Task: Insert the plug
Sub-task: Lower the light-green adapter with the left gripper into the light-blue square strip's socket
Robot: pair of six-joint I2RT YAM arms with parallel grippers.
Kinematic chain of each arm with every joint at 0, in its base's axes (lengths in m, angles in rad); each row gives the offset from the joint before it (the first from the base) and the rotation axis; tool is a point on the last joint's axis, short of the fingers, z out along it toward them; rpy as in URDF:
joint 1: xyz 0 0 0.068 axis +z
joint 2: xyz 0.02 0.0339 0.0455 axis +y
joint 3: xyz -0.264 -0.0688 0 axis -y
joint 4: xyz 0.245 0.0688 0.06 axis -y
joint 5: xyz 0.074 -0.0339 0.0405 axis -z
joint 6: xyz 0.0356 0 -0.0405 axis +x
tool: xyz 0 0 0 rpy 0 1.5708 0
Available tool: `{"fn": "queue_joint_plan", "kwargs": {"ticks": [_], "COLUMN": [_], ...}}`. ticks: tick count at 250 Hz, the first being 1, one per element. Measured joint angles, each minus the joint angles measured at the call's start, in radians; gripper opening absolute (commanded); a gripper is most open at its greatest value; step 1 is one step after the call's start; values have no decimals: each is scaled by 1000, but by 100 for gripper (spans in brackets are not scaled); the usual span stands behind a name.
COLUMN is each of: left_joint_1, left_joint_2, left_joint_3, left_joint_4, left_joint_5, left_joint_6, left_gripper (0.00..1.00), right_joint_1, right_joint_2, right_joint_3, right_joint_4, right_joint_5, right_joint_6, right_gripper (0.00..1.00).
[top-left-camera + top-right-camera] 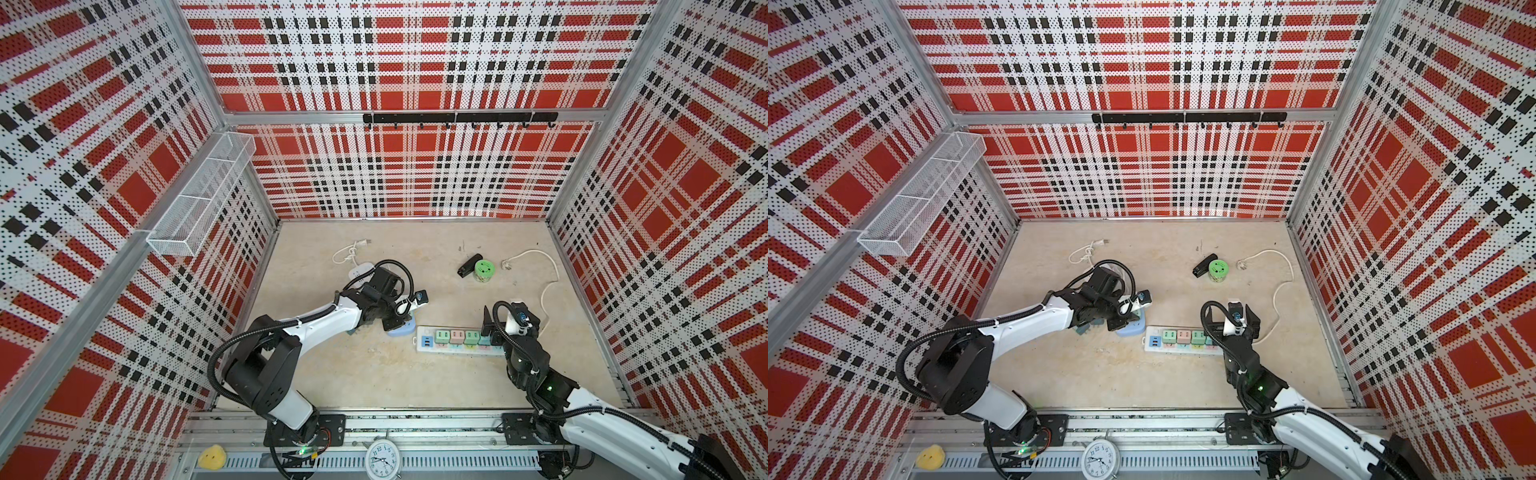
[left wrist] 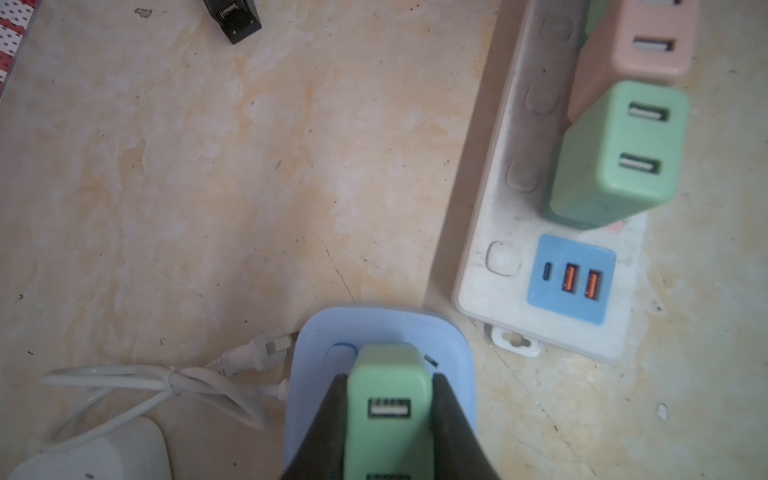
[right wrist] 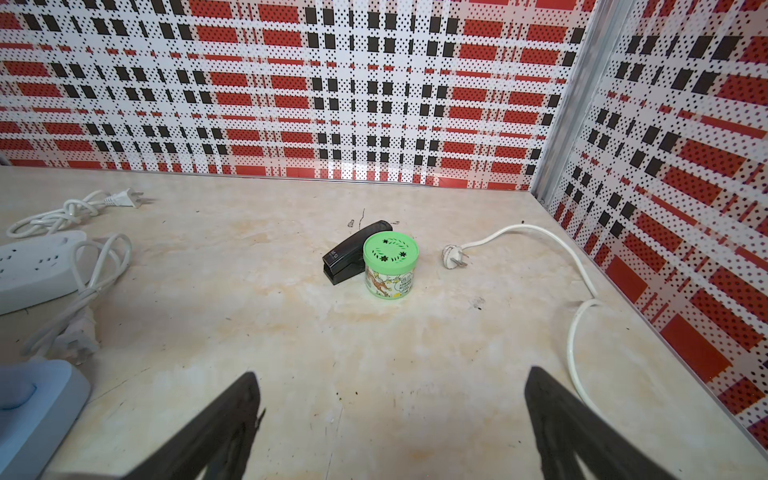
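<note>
My left pincer [image 2: 390, 380] pinches the green plug [image 2: 388, 415] above the blue socket block [image 2: 449, 340], while my right pincer [image 3: 392, 374] hangs spread wide over the right end of the white power strip [image 2: 490, 291].

Left arm [image 1: 320, 322] extends from its base toward the middle of the workspace, with the wrist pitched steeply downward. Left gripper [image 2: 390, 380] points down, its jaws clamped on either side of the green plug [image 2: 388, 411]. Right arm [image 1: 606, 422] reaches in from the near right, its forearm rising toward the wrist. Right gripper [image 3: 390, 372] faces forward at a shallow downward angle, jaws spread wide.
</note>
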Motion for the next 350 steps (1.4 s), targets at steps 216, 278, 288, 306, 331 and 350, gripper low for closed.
{"fn": "queue_joint_plan", "kwargs": {"ticks": [216,278,288,306,331,350], "left_joint_1": [8,8,8,10,23,35], "left_joint_2": [17,21,21,22,27,32], "left_joint_3": [4,8,8,8,8,8], "left_joint_4": [-12,-16,-16,-16,-14,-10], "left_joint_5": [35,34,34,36,53,73], "left_joint_6": [6,16,18,20,20,19], "left_gripper": [0,0,0,0,0,0], "right_joint_1": [0,0,0,0,0,0], "right_joint_2": [-1,-1,-1,-1,-2,-2], "right_joint_3": [0,0,0,0,0,0], "right_joint_4": [0,0,0,0,0,0], "right_joint_5": [-2,-4,-4,-4,-4,-4], "right_joint_6": [0,0,0,0,0,0], "right_gripper": [100,100,100,100,100,100]}}
